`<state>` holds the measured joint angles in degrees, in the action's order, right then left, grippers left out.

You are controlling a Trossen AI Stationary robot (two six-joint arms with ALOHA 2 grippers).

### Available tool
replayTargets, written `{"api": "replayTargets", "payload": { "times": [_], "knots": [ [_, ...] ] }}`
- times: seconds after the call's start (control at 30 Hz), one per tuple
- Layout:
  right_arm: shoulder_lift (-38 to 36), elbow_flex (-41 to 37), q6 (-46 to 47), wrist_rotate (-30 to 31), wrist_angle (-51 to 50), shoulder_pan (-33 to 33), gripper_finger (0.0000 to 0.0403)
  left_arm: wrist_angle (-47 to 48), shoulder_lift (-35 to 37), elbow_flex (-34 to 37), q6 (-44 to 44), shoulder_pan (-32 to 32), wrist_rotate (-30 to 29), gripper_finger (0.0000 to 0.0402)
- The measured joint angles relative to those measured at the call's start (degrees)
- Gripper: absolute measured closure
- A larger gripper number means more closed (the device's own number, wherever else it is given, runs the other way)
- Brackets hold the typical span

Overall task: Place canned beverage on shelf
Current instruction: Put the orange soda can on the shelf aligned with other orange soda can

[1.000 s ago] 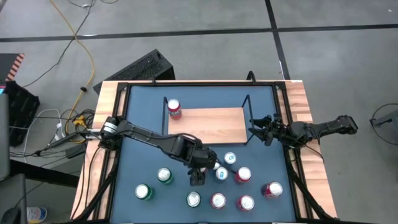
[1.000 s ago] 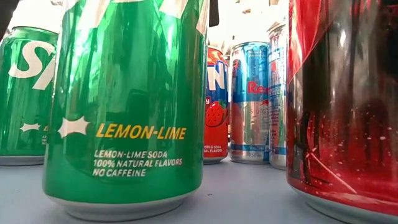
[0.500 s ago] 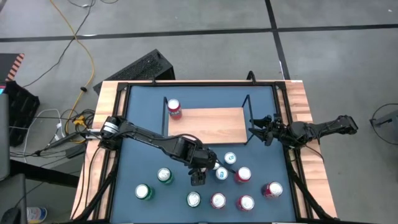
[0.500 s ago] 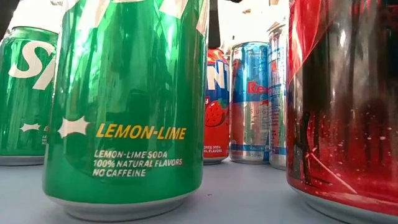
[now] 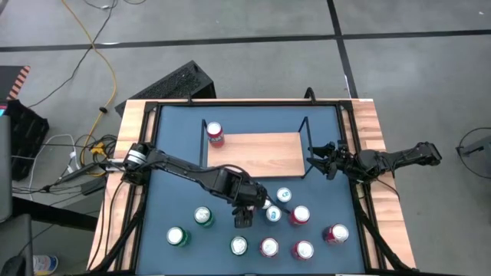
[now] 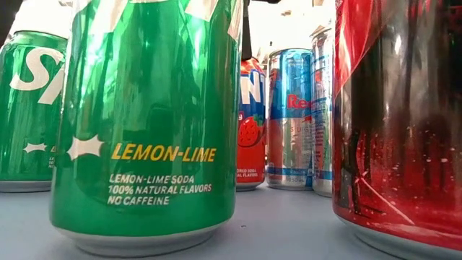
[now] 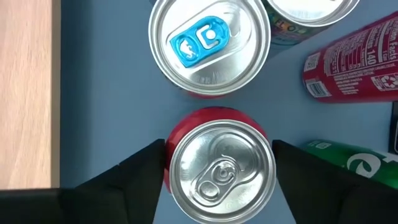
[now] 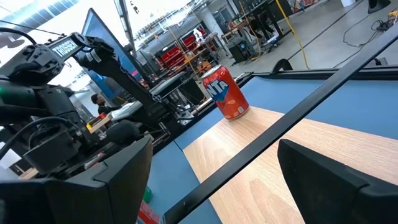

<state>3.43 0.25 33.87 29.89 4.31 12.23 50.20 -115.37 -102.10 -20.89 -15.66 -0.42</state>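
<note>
1. Green lemon-lime soda can (image 6: 144,123): upright, nearest the low cam, fills much of that view.
2. Dark red glossy can (image 6: 397,115): upright, just as near, at the right edge of that view.
3. Second green soda can (image 6: 29,108): upright, behind item 1 on its left.
4. Front group of upright cans, high view: green-rimmed can (image 5: 176,236), two red cans (image 5: 268,247) (image 5: 304,249), and another red can (image 5: 336,233) toward the right side.
5. Left gripper (image 5: 244,218): mid-table, pointing down, set around a red can with plain silver top (image 7: 217,168). The can stands on the dark-blue tabletop (image 5: 173,138) with a dark finger (image 7: 134,180) close on each side. Can't tell whether it is clamped or loose.
6. Silver-topped can with blue pull tab (image 7: 208,46): upright, just beyond item 5's can, apart from it.
7. Slim blue-and-silver can (image 6: 290,119): upright, farther back, beside a red strawberry-print can (image 6: 250,123).
8. Low light-wood shelf board with thin black wire end frames (image 5: 261,153): far half of table, well apart from item 5's can.
9. Red-orange soda can (image 5: 215,134): upright at the shelf's left end, far corner. Also seen by the right wrist cam (image 8: 225,93).
10. Right gripper (image 5: 322,159): at the shelf's right end by the wire frame, spread wide, nothing in it.
</note>
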Motion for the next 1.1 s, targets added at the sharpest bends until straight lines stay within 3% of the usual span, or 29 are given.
{"api": "replayTargets", "payload": {
  "times": [0.1,0.4,0.6,0.83,1.1],
  "knots": [
    [0.00,0.00,0.00,0.00,-0.01,0.01,0.0055,0.21,0.00,-0.02,-0.15,0.10,0.69,0.0169],
    [0.01,0.01,0.00,-0.01,0.00,0.00,0.0055,2.60,1.31,-0.05,-2.64,0.93,3.60,0.0171],
    [0.01,0.00,0.01,0.00,0.01,0.00,0.0055,8.99,1.86,-4.20,-1.65,0.94,2.91,0.0171],
    [0.01,0.01,0.00,0.04,0.01,0.00,0.0055,16.08,1.86,-8.54,5.61,1.75,-0.22,0.0171],
    [0.00,0.00,0.00,0.07,0.01,0.00,0.0055,23.54,1.86,-16.43,20.99,4.93,-0.27,0.0171]
  ]
}}
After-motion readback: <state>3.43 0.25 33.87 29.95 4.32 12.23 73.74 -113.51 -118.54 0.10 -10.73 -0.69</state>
